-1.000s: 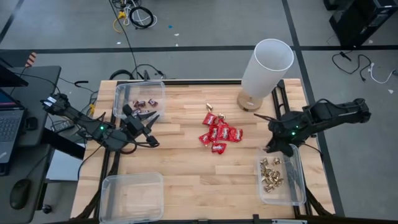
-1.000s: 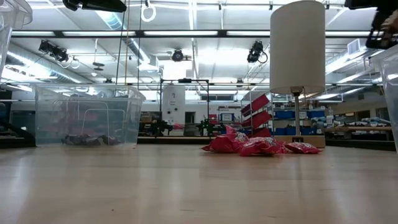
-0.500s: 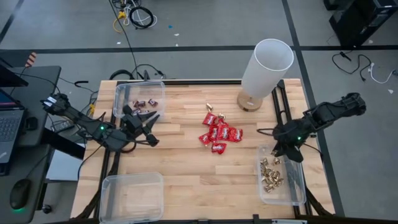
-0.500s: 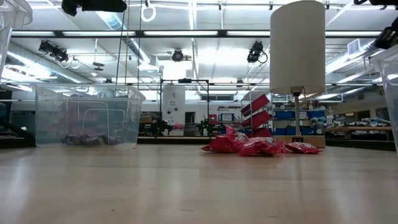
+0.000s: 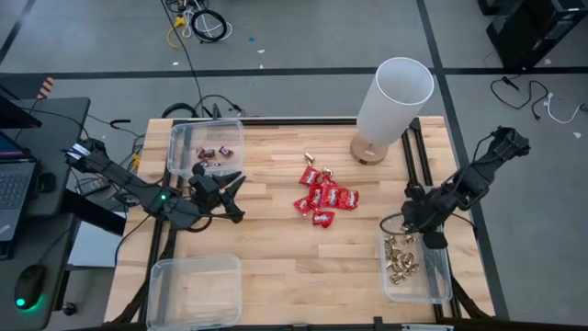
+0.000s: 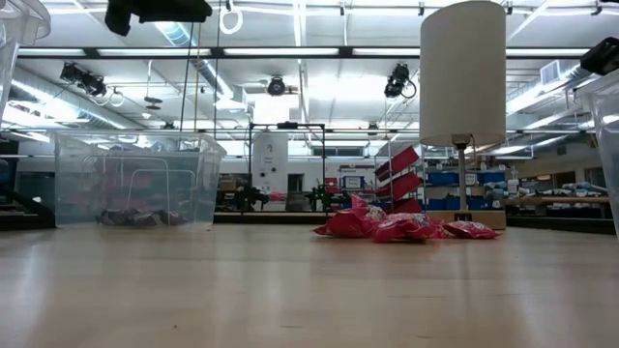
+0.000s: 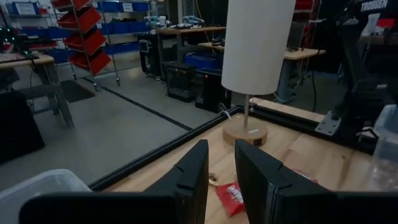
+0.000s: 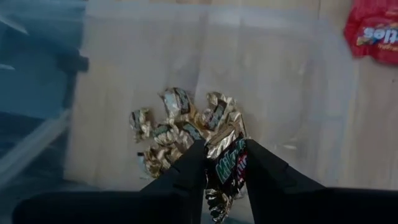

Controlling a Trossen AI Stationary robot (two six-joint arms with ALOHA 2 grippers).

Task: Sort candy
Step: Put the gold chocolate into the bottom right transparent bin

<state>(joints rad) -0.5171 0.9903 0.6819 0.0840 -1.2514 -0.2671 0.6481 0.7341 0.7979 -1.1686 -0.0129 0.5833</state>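
Since a second ago the right arm has drawn back from the table's middle and folded toward the right edge, and the left gripper has slid a little toward the centre, away from its bin. Going left to right: a laptop [image 5: 13, 188] and a mouse [image 5: 27, 286] sit off the table's left side. At the far-left corner stands a clear bin [image 5: 175, 147] holding a few dark purple-brown mini bars [image 5: 216, 153]; an empty clear bin [image 5: 161, 276] sits at the near-left corner. The left gripper [image 5: 231, 195] hovers just beside the far bin, pointing toward the middle, its fingers [image 7: 193, 174] a narrow gap apart with nothing between them. In the middle of the wood lies a heap of shiny red packets [image 5: 324, 199], with a couple of loose gold-foil pieces [image 5: 312, 161] just beyond it. A tall white lamp [image 5: 393, 97] on a round wooden base stands at the far right, between the heap and the right arm's side. The right gripper [image 5: 415, 225] hangs over the far end of the right-hand clear bin [image 5: 441, 276], its fingers [image 8: 193, 168] pinching a gold-foil candy [image 8: 227, 168] above the pile of gold-foil candy [image 5: 401, 257] already in that bin.
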